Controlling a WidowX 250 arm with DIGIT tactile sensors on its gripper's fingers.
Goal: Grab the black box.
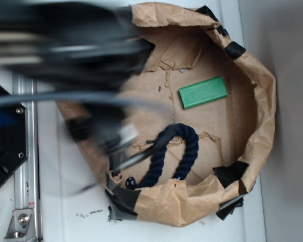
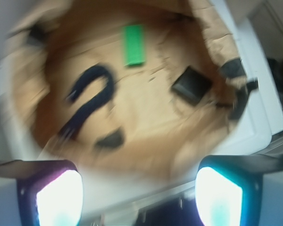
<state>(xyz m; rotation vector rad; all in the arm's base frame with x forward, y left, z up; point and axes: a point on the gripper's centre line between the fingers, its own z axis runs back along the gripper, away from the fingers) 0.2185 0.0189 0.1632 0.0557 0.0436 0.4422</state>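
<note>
Looking from the wrist, you see the small flat glossy black box [image 2: 192, 84] lying untouched inside the crumpled brown paper nest [image 2: 146, 127]. Your gripper [image 2: 139, 195] hangs well apart from it with fingers spread wide (holding nothing), so the whole approach and grasp remain to do.

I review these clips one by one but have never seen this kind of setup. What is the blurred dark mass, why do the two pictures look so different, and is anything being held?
The dark smear in the exterior view is a robot arm, blurred by motion. That view looks down on a crumpled brown paper nest patched with black tape. The other picture comes from a camera on the arm's wrist; the two glowing shapes at its bottom are the fingers of its gripper, standing wide apart with nothing between them. Inside the paper lie a green block, a dark navy rope bent in a loop, and the black box, which shows only in the wrist view; in the exterior view the arm probably hides it. Nothing is held.
</note>
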